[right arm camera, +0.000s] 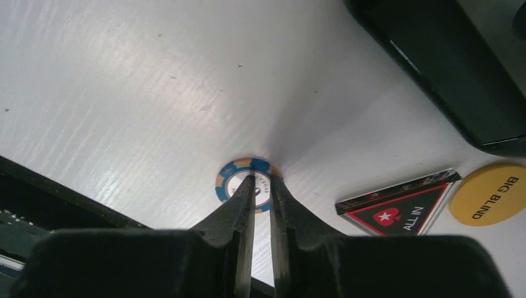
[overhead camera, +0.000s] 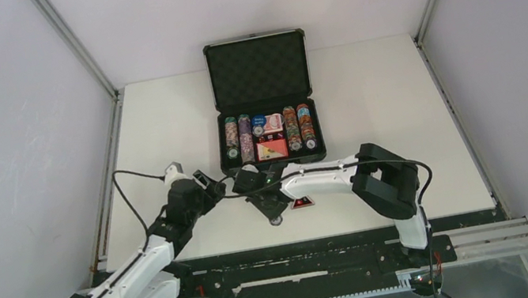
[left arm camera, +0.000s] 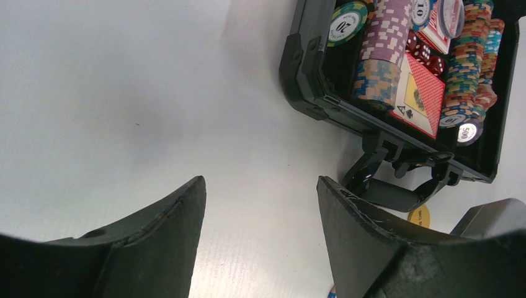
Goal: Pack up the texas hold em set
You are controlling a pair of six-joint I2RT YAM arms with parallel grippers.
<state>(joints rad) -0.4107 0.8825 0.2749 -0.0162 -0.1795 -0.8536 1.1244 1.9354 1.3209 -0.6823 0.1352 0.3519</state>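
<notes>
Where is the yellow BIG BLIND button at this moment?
The BIG BLIND button lies on the table outside the briefcase, at the right edge of the right wrist view, beside the triangular ALL IN marker.

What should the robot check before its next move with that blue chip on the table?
1. Case lid open, ready for pieces: ok.
2. Right jaws lined up over the blue chip: ok.
3. Chip really pinched: cannot tell.
4. Left jaws open, empty and out of the way beside the case: ok.
5. Everything packed: not ok. The ALL IN triangle and the BIG BLIND button lie on the table.
</notes>
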